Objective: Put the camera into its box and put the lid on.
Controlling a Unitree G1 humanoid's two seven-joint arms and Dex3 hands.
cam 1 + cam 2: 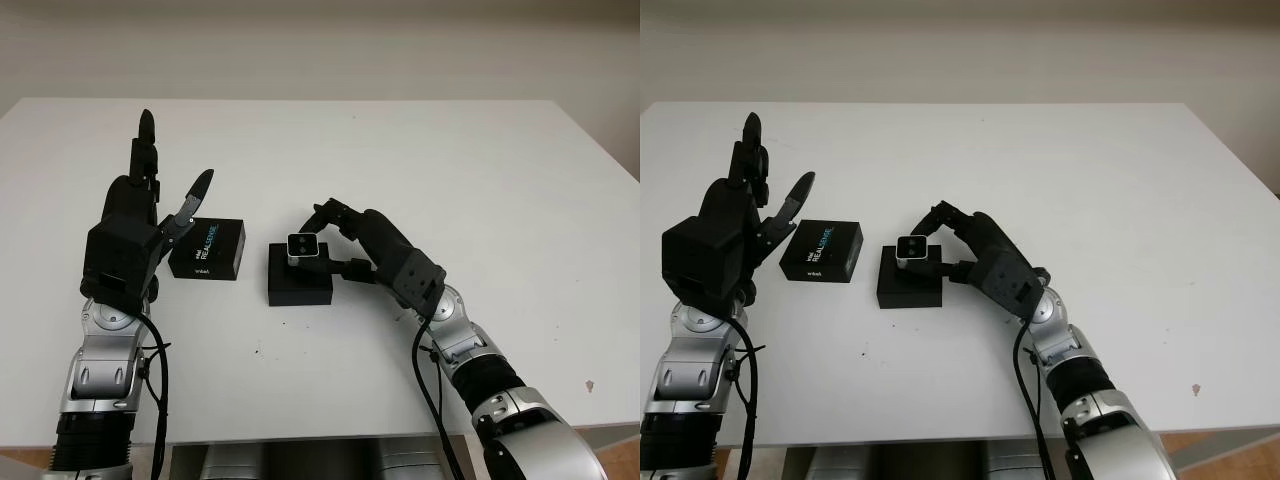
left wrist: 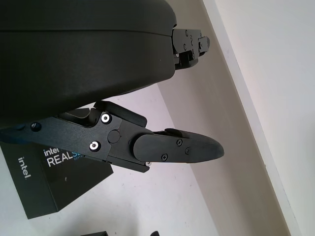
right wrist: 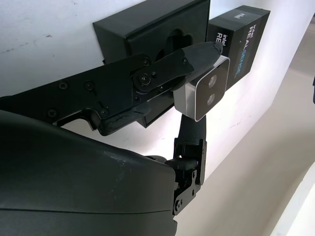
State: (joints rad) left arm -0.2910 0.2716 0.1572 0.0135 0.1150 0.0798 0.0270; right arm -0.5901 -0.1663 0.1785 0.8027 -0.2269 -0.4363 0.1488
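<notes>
Between the fingertips of the right hand sits the camera, a small silver block with a dark lens face turned upward, pinched from two sides and held just over the far end of the open box; in the right wrist view the fingers press on the camera's narrow sides while the box's moulded recess lies directly behind it; the grip looks thin, a fingertip pinch on smooth metal, so the likeliest trouble, as I judge it, is the camera twisting or slipping as it is lowered and landing askew across the rim instead of seating in the recess; a second risk is that a finger catches the box wall and pushes the light box across the table, since nothing holds it down; a camera left standing proud would in turn stop the lid from closing; farther out, the lid, black with printed lettering, lies flat on the table just beside the box on the robot's left, near it but not touching; beyond it the left hand hangs open and raised above the table next to the lid, holding nothing, one finger close over the lid's far left corner; counted up: one camera, one box, one lid, two hands.
</notes>
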